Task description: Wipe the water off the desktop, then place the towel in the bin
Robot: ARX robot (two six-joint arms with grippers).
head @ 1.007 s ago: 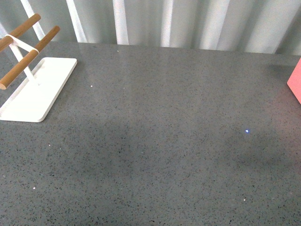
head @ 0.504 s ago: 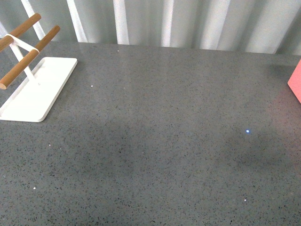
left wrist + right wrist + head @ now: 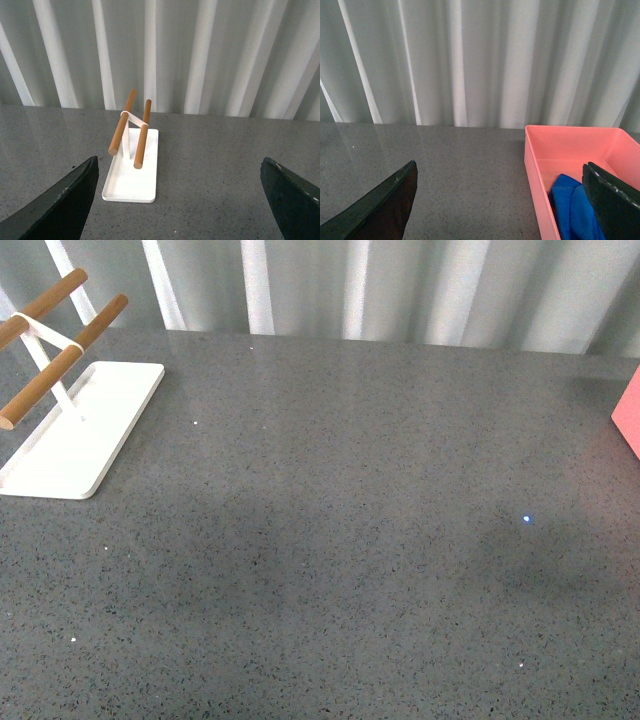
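Note:
The dark grey speckled desktop fills the front view; neither arm shows there. In the right wrist view the blue towel lies folded inside the pink bin, whose edge shows at the far right of the front view. My right gripper is open and empty, raised above the desktop, its fingers wide apart, one over the bin. My left gripper is open and empty above the desktop, facing the rack.
A white rack base with two wooden bars stands at the left back; it also shows in the left wrist view. A pale pleated curtain runs behind the table's far edge.

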